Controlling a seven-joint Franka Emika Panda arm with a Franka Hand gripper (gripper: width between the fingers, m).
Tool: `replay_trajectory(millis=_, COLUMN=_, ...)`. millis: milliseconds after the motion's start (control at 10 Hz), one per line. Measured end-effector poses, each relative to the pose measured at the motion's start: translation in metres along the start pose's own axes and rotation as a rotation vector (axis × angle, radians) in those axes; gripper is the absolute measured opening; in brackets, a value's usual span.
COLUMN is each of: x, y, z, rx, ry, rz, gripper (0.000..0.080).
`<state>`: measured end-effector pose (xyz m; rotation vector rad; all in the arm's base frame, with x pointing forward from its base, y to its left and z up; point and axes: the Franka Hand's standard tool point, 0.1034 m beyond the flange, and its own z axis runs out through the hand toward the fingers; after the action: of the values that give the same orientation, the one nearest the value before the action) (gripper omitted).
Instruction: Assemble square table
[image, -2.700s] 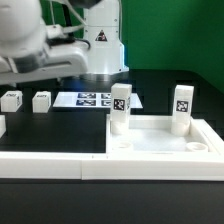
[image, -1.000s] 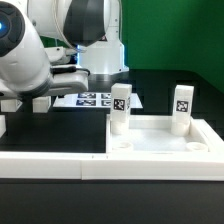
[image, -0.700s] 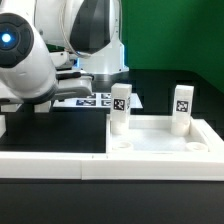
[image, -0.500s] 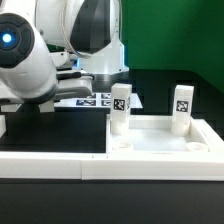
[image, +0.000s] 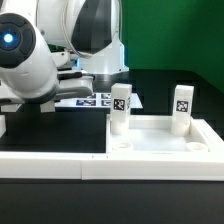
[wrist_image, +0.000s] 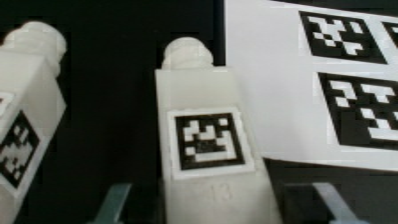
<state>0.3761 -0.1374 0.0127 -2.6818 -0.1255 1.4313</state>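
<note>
Leg (wrist_image: 205, 120) held between the fingers (wrist_image: 121, 202) of the gripper (wrist_image: 210, 196), another leg (wrist_image: 32, 100) alongside.

On the black table (image: 160, 85) I see the marker board (image: 95, 99), one loose leg (wrist_image: 210, 110) just beside it, and the white slab (image: 165, 140).

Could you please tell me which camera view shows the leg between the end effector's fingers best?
The wrist view: the leg fills it, tag readable. In the exterior view the arm largely hides it.
</note>
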Motion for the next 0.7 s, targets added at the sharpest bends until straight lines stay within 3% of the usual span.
replay_trajectory(millis=300, x=0.000, y=-0.001, z=-0.002, rx=-0.002, ry=0.002, rz=-0.004, gripper=0.0297)
replay_trajectory(millis=400, x=-0.013, y=-0.003, z=-0.022, rx=0.007, ry=-0.022, rz=-0.033, gripper=0.0297)
replay_trajectory(millis=600, x=-0.035, y=-0.007, z=-0.084, rx=-0.017, ry=0.076, rz=-0.052, gripper=0.0297)
replay_trajectory(millis=700, x=-0.051, y=-0.014, z=-0.102, rx=-0.023, ry=0.080, rz=-0.051, gripper=0.0297)
